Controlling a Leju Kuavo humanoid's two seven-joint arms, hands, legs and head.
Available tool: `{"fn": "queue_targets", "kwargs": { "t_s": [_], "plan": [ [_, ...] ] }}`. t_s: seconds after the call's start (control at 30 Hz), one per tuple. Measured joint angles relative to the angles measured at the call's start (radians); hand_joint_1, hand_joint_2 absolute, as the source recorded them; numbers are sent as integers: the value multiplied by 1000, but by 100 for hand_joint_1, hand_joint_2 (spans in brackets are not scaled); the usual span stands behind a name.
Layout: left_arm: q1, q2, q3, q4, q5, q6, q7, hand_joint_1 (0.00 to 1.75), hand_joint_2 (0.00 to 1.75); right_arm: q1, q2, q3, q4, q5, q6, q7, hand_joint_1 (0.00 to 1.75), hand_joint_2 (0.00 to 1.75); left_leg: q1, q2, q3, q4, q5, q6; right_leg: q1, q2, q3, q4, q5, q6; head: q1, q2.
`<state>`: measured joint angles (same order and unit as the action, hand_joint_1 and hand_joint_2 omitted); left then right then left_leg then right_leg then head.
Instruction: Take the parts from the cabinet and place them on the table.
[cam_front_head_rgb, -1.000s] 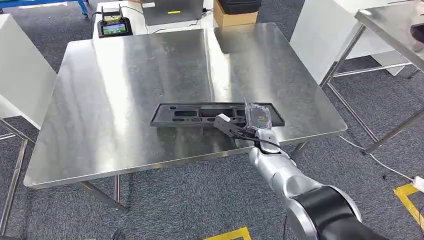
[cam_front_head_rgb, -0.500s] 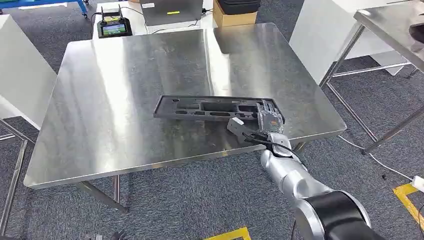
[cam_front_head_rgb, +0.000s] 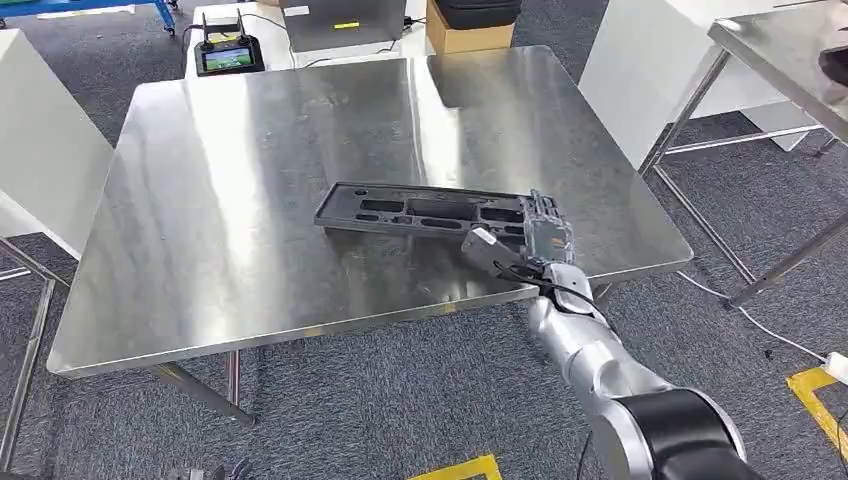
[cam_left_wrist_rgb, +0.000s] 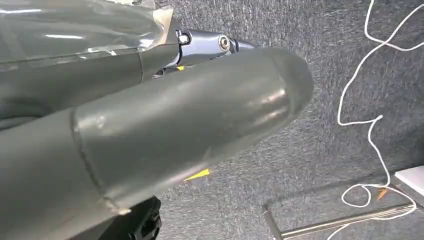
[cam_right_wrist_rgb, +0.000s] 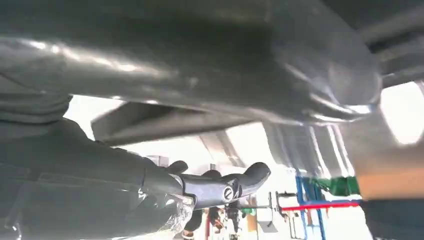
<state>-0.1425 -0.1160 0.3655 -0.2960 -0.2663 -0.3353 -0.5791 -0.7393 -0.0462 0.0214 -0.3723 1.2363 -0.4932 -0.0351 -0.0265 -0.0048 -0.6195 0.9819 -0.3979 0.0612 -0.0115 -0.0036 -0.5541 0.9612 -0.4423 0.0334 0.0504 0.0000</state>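
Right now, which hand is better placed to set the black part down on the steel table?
The right hand: it already grips the black slotted part at its end over the steel table. The left hand hangs over carpet.

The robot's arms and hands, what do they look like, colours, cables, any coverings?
The right arm is a silver tube ending in a glossy black band at the lower joint, with a thin black cable looping along the wrist. The right hand is dark grey, with a pale patch on the camera mount beside the wrist. The left hand shows a thick, smooth grey thumb, a shiny metal joint with screws and a clear plastic wrap.
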Motion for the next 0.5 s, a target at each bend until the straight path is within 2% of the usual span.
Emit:
{"fn": "queue_targets", "kwargs": {
  "t_s": [0.3, 0.5],
  "plan": [
    [0, -7, 34, 2, -13, -2, -10, 0, 0, -11, 24, -23, -86, -16, -79, -137, 0, 0, 0, 0, 0, 0, 0, 0, 0, 0, 0, 0, 0, 0, 0, 0],
    [0, -16, 54, 7, -29, -5, -10, 0, 0, -1, 50, -13, -240, -46, -87, -203, 0, 0, 0, 0, 0, 0, 0, 0, 0, 0, 0, 0, 0, 0, 0, 0]
  ]
}}
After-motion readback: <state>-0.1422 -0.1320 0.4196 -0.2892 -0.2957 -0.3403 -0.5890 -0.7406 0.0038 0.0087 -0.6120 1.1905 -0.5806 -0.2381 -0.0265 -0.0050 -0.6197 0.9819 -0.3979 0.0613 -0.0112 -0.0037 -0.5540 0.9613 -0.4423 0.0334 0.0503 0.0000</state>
